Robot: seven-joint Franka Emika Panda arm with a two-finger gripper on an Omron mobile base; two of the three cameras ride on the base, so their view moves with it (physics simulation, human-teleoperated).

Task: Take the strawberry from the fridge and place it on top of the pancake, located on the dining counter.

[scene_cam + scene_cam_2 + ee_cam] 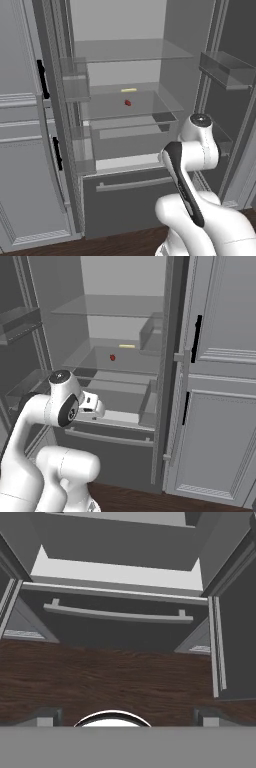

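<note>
The fridge stands open, its glass shelves showing. On the middle shelf lies the strawberry, a tiny dark-red berry, also seen in the right base view. My gripper hangs low in front of the fridge's lower drawer and points down toward the floor. It is open, with its fingertips wide apart and nothing between them. The hand is well below and in front of the berry's shelf. The pancake and the dining counter are out of view.
A small pale-yellow stick lies behind the berry on the same shelf. Both fridge doors are swung out, each with door bins. Light-grey panelled cabinets flank the fridge. Dark wood floor lies below.
</note>
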